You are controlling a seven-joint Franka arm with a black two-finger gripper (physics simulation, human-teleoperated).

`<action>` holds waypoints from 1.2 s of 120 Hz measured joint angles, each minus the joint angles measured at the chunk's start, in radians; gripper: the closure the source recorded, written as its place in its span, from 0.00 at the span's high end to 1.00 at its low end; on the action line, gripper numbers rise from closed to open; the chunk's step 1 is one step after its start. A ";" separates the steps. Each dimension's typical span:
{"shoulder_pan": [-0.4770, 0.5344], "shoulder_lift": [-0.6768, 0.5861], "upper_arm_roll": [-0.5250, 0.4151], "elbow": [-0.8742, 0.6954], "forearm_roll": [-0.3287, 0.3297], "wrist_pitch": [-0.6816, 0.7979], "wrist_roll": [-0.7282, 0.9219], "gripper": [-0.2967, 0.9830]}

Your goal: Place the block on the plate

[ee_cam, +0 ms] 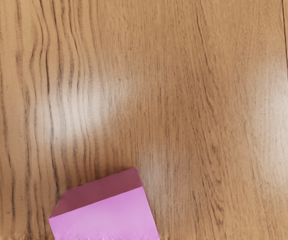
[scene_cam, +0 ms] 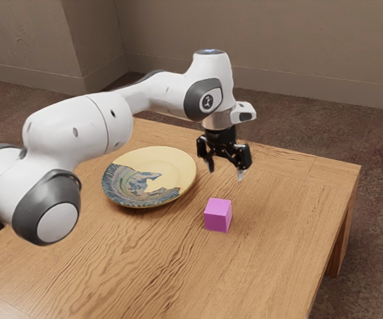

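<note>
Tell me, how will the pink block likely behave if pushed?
The block looks stiff, given its straight edges. Its flat faces suggest sliding on the table, not rolling. About as wide as tall, it seems unlikely to tip.

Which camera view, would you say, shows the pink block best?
The exterior view does: the pink block appears whole there, resting on the table apart from the plate. In the wrist view it looks larger, but the lower edge cuts it off.

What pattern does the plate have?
Plate: plain pale yellow, partly blue patterned; clearest in the exterior view.
</note>
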 joint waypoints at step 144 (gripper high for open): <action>0.001 0.044 -0.016 -0.192 -0.011 0.145 -0.210 0.74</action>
